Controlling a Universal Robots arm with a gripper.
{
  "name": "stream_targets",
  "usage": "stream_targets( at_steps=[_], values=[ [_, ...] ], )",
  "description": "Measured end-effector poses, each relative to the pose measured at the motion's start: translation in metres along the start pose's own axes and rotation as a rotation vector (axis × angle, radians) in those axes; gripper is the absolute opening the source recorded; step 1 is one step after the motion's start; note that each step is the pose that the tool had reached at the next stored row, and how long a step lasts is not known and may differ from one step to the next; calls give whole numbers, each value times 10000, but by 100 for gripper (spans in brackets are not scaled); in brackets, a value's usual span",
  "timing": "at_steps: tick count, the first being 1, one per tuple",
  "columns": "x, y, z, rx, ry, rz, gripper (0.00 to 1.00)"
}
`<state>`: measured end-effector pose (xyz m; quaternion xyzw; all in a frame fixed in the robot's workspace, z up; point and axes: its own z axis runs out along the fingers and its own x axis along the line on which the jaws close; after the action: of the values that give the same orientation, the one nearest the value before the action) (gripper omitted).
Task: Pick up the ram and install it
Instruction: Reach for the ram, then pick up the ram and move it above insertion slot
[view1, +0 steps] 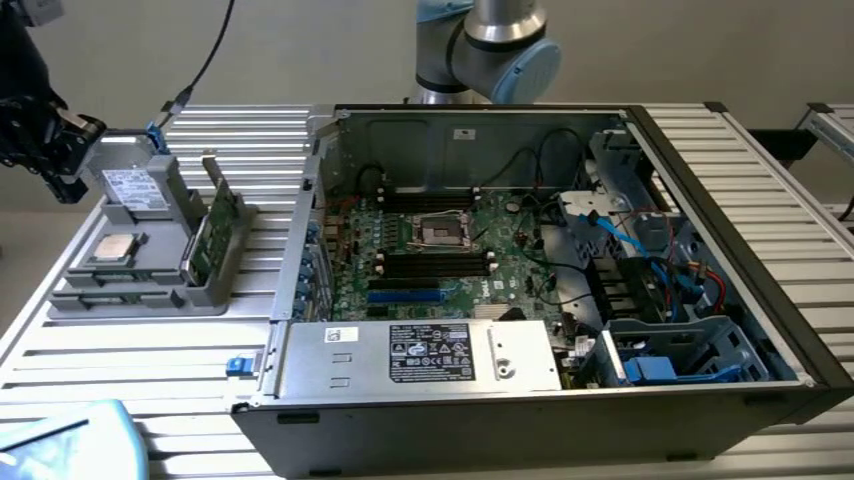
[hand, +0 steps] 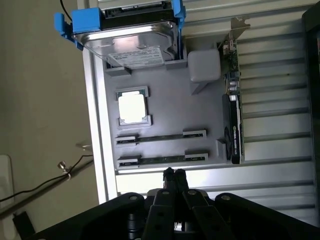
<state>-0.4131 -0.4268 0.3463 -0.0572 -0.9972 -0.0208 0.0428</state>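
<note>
Two ram sticks lie edge-up in the slots of a grey tray (hand: 165, 107): one ram stick (hand: 161, 136) farther in, the other ram stick (hand: 162, 159) by the tray's edge. In the exterior view they sit at the tray's near end (view1: 114, 297). My gripper (hand: 173, 174) hovers above the tray edge next to the nearer stick, fingers shut together with nothing between them. The exterior view puts my gripper (view1: 60, 180) at the far left, above the tray (view1: 80, 305).
The tray also carries a silver processor chip (hand: 133, 107), a hard drive in a blue frame (hand: 132, 37) and an upright green card with a metal bracket (hand: 233, 100). The open computer case (view1: 721, 330) lies to the exterior view's right, with black memory slots (view1: 430, 266) on its motherboard.
</note>
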Motion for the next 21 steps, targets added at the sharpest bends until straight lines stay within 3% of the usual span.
stream_targets(
  at_steps=[18,21],
  values=[
    [23,-2,22,-1,1,-5,11],
    [23,-2,22,-76,26,-307,11]
  ],
)
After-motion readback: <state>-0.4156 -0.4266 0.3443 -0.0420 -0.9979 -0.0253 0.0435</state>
